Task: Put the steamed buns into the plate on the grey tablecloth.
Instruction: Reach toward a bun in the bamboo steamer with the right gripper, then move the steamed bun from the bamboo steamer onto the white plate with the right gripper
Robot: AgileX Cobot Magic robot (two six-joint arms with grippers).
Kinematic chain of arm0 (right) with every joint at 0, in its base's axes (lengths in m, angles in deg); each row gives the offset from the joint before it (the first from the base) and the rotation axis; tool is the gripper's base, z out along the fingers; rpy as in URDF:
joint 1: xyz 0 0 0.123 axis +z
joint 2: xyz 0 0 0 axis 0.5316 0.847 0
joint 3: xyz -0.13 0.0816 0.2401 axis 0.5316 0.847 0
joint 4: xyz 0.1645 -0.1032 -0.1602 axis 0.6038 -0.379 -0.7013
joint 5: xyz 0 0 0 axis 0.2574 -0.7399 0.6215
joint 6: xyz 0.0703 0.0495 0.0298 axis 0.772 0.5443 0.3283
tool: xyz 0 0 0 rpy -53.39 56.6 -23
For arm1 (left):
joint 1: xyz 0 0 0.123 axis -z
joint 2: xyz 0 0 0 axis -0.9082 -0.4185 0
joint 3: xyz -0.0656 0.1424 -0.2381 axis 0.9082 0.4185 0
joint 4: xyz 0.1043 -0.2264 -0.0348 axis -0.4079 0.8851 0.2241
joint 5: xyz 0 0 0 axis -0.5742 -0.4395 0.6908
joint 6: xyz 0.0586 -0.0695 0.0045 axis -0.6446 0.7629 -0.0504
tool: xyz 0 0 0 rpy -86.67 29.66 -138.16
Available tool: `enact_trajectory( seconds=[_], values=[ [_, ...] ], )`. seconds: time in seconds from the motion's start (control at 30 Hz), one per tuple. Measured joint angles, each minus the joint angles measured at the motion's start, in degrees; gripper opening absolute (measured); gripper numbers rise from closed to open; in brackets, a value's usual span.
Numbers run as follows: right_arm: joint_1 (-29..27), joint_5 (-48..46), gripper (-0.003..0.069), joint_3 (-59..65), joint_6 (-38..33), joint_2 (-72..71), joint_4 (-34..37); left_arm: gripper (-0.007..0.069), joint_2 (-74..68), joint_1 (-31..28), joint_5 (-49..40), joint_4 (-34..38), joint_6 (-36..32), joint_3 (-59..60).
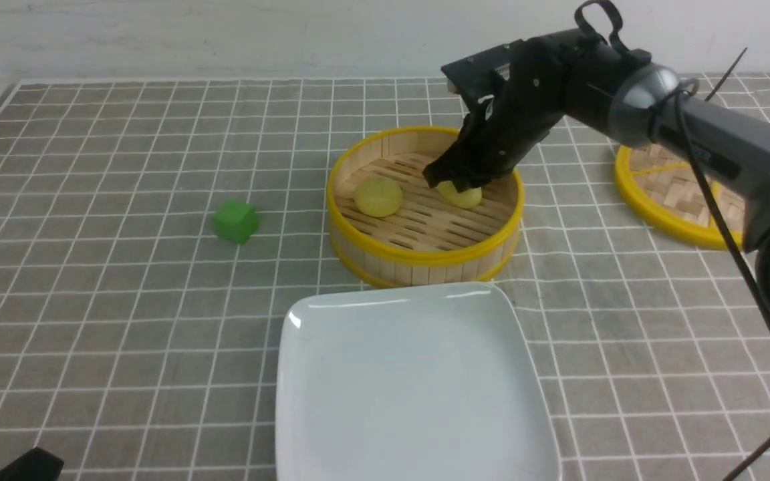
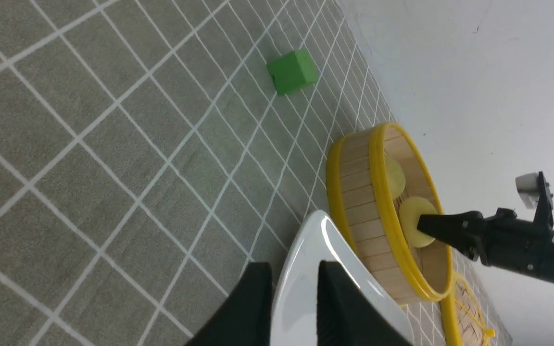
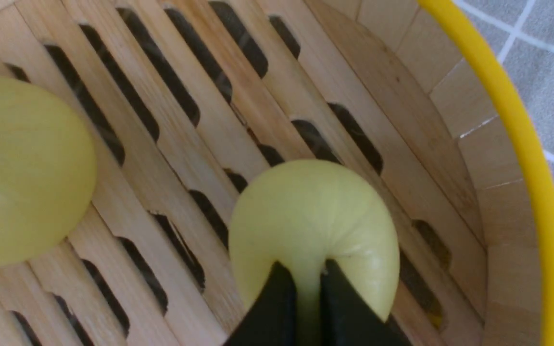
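1. Steamed bun point(image 3: 313, 230) sits inside the bamboo steamer basket point(image 1: 425, 260); right gripper point(image 1: 462, 184) fingers point(image 3: 277, 307) clamp a fold of its skin.
2. Soft, light, squashy: a wider hold around its sides seems safer.
3. Left gripper point(image 2: 290, 269) fingers stand apart.

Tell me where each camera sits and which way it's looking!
Front view: between the robot's arms, looking forward over the grey tablecloth at the plate and steamer basket; the right arm shows.
Left wrist view: on the left arm, looking across the cloth toward the basket; the open left gripper shows.
Right wrist view: on the right arm, looking down into the basket; the right gripper pinches a bun.
Shared: all three show that pinched bun and the other bun.
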Motion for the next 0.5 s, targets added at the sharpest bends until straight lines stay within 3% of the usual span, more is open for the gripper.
enact_trajectory(
  seconds=[0.1,0.27,0.5],
  values=[
    [0.00,-7.15,0.0011,-2.48,0.00,-2.09,-0.18,0.0105,0.00,0.00,-5.75,-1.26,0.00,-4.12],
    [0.00,-20.55,0.0011,-6.57,0.00,-8.88,2.85,0.0092,-1.57,0.00,-12.64,-3.22,-0.15,-9.54],
    [1.86,-23.50,0.0011,-3.05,0.82,-21.36,7.75,0.0096,-14.40,0.00,-21.45,-3.78,-8.66,-16.75]
  ],
)
